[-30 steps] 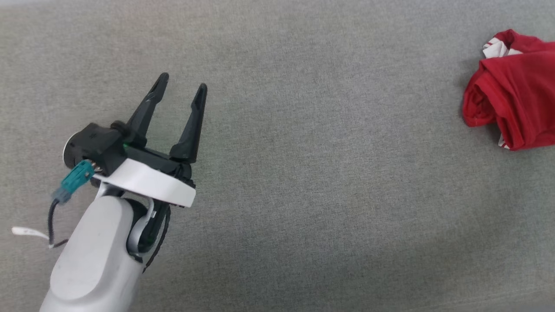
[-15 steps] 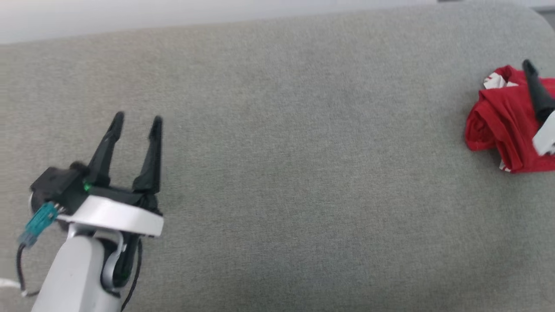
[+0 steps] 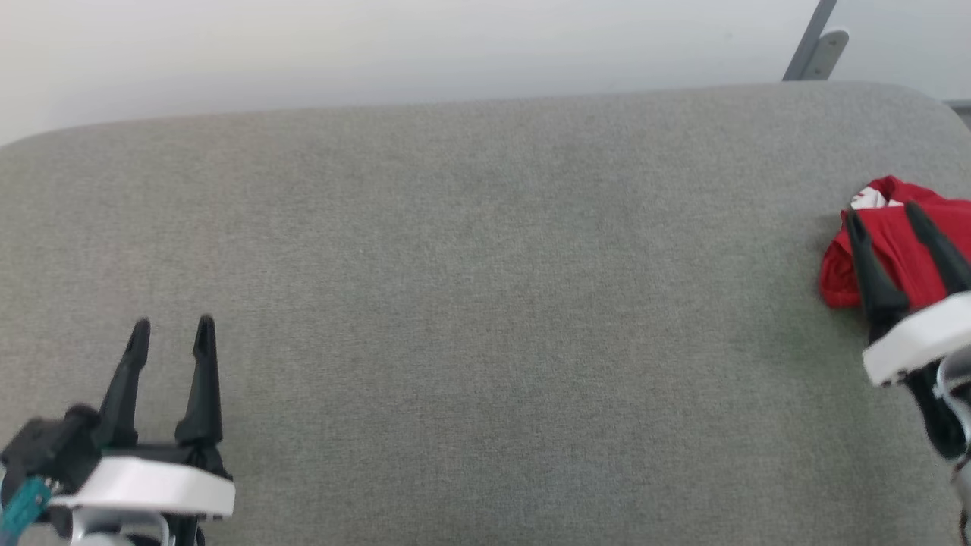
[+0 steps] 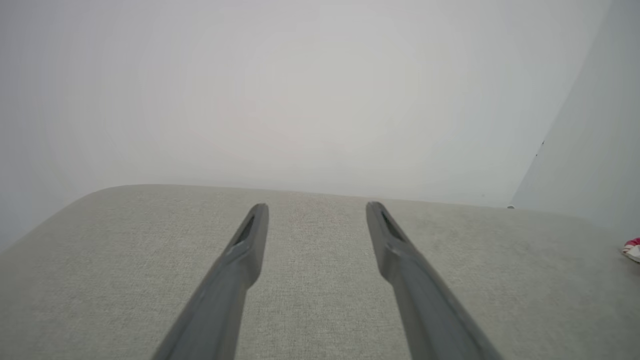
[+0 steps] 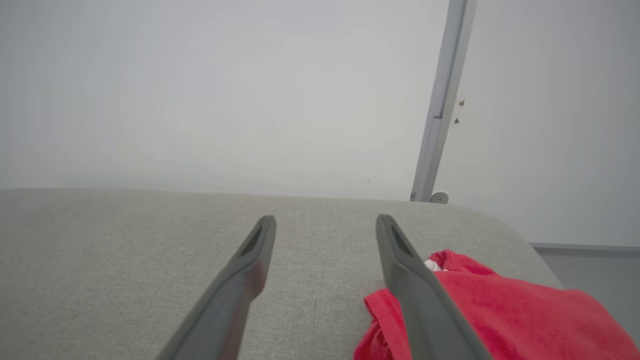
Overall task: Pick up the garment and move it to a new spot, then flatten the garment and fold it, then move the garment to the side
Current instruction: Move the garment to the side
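Red thin-fabric T-shirt with white trim, the garment (image 3: 899,243), lies crumpled at the right edge of the grey woven-fabric cushion (image 3: 485,303), near its far right corner. The right gripper (image 3: 880,212) has its two dark fingers spread wide over the heap's near-left part, holding nothing; contact cannot be told. The left gripper (image 3: 171,334) stands wide and empty above bare fabric by the near left corner, well apart from the shirt.
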{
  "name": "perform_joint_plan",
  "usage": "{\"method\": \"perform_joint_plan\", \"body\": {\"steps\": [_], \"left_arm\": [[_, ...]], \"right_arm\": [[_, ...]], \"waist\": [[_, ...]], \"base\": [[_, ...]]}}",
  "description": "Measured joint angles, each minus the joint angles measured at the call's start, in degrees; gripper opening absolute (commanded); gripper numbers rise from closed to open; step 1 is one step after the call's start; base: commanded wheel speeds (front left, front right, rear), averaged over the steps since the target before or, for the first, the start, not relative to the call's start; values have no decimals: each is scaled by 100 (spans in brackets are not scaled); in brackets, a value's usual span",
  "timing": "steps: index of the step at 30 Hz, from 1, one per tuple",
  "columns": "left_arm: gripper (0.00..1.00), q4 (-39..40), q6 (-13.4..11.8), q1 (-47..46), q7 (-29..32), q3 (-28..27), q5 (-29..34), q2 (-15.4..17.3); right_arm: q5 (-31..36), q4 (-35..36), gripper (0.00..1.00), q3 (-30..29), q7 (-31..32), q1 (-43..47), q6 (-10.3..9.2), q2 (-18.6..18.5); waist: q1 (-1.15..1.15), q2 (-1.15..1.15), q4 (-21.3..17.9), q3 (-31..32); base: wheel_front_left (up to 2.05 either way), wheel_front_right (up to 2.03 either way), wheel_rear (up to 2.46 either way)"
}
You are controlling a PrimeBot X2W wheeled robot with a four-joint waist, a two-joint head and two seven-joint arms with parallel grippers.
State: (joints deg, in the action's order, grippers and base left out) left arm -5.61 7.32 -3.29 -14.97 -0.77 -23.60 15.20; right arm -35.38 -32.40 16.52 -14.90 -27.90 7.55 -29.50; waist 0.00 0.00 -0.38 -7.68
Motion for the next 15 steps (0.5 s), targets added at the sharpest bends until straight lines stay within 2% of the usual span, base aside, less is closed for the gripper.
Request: {"method": "perform_joint_plan", "body": {"steps": [5, 15], "left_arm": [[100, 188, 0, 464, 0, -233, 64, -203], [100, 191, 1, 888, 0, -410, 87, -421]], "right_arm": [[509, 651, 100, -746, -5, 918, -1, 453], [933, 1471, 100, -1171, -5, 2118, -4, 1098]], "waist": [[0, 0, 87, 170], [0, 0, 157, 389]], "base": [[0, 0, 0], [0, 0, 0]]}}
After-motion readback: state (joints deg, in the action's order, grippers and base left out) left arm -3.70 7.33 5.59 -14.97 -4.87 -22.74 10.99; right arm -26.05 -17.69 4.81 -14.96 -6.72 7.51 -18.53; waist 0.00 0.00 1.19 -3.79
